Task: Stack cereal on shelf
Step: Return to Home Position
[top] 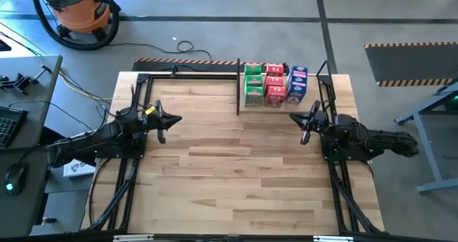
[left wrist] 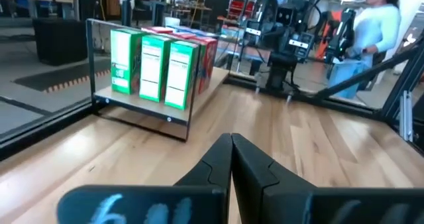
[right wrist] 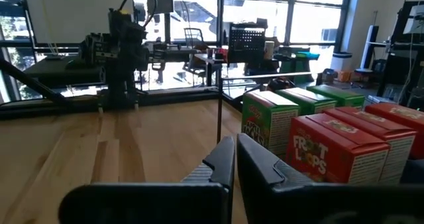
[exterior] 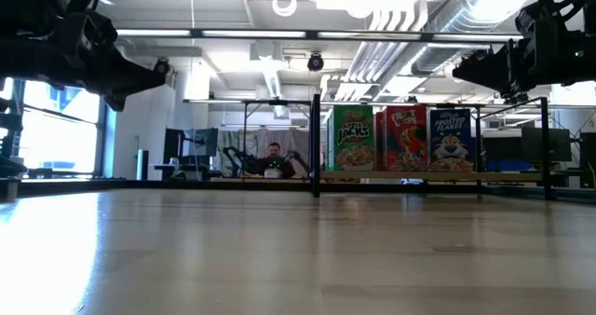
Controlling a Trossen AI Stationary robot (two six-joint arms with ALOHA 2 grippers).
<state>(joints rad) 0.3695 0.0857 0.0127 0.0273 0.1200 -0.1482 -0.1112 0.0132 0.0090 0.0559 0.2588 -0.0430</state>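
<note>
High view: I am seeing the cereal standing on the shelf at the table's far edge, right of the upright post, in three rows side by side. The green boxes are sitting next to the post, the red boxes in the middle, the blue boxes outermost. Both arms are hovering over the table, well apart, one at each side. The left gripper is carrying nothing, its fingers pressed together. The right gripper is likewise empty, fingers all but touching, and is sitting near the shelf's right end. I am judging the stacking done, with only the parking of the arms left. The risk I am watching is the right arm swinging wide on its way home and clipping the blue boxes or a shelf rod. The cardboard is light and packed tight, so one knock could be toppling a whole row. Surface: pale wood planks, smooth. Room: grey concrete floor, striped tape, an orange shop vacuum, and a person in a light top showing beyond the table in the left wrist view.
</note>
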